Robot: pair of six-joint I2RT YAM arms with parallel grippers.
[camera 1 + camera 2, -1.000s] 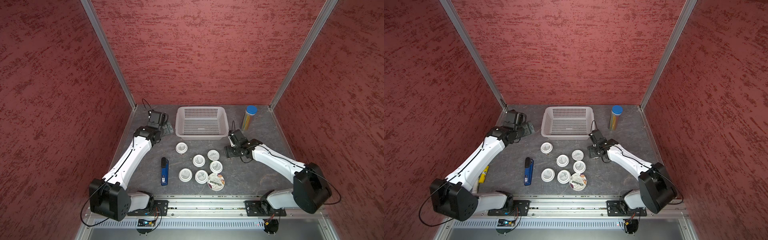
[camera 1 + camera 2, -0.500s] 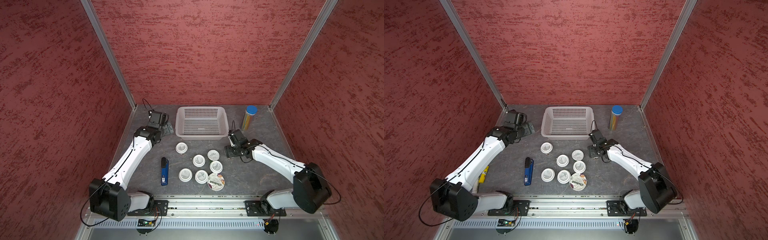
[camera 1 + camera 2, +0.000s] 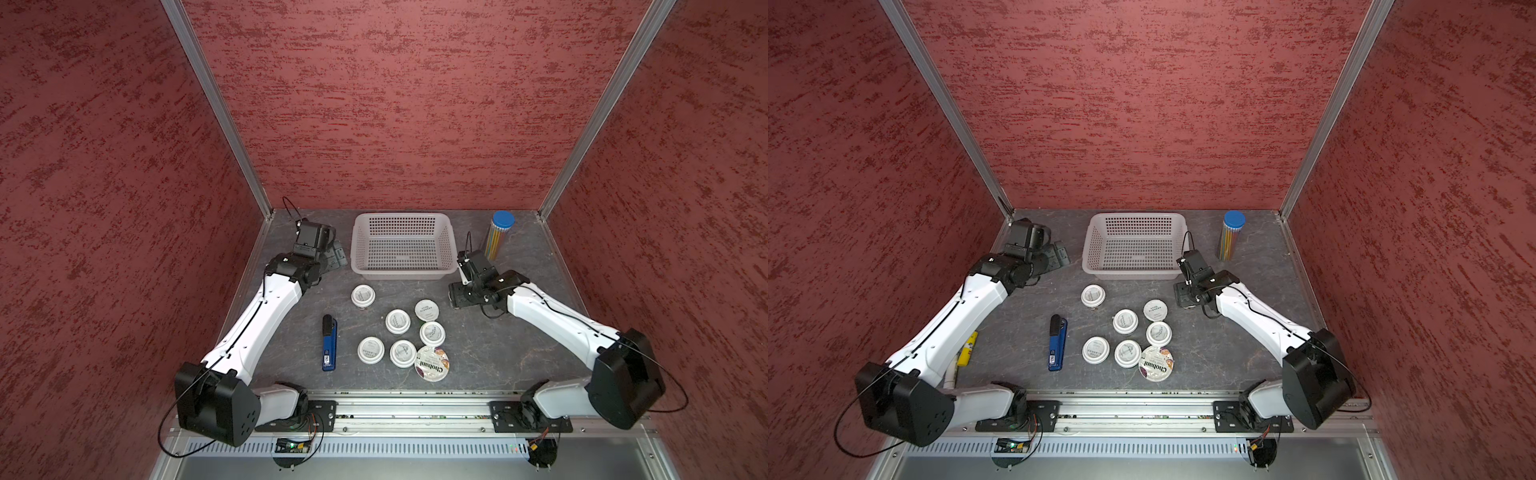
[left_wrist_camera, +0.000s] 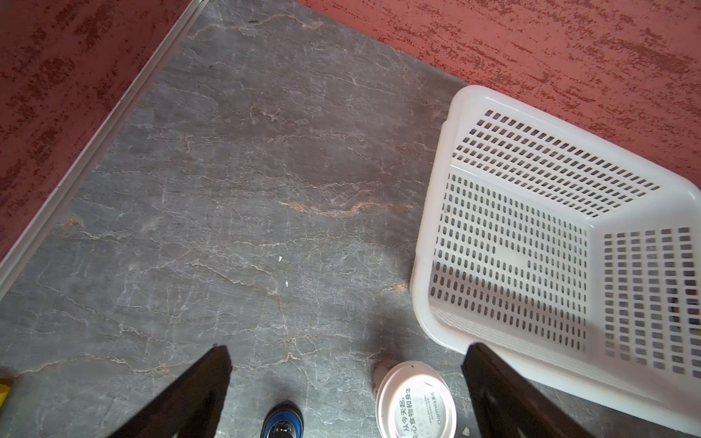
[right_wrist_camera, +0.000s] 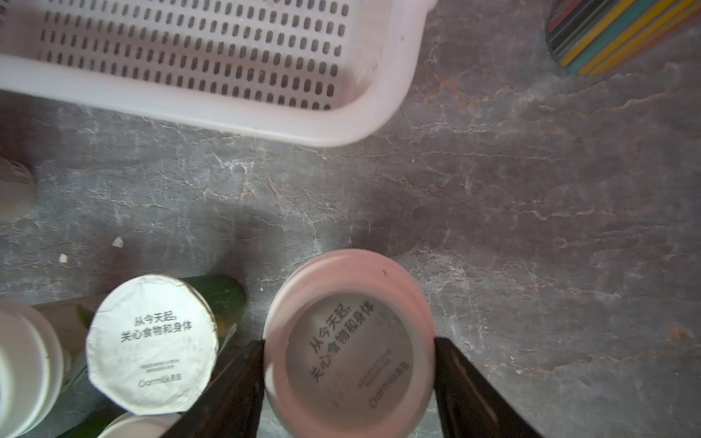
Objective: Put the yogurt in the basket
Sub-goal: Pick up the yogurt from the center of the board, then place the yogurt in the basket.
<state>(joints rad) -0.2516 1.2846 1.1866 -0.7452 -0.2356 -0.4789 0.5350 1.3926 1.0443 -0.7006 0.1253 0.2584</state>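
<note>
Far left: left fingers, spread wide and empty, over counter just left of basket. Nearer, same side: blue stapler, flat on counter. Centre: six small yogurt cups, upright, white printed lids up, with wider Chobani cup just beside nearest two; all on counter, outside basket, on its near side. Far centre: basket, perforated, near far wall. Just right of basket's near right corner: right fingers, closed against both sides of one more small cup; lifted or resting, not discernible. Far right: blue-capped pencil tube, upright on counter.
</note>
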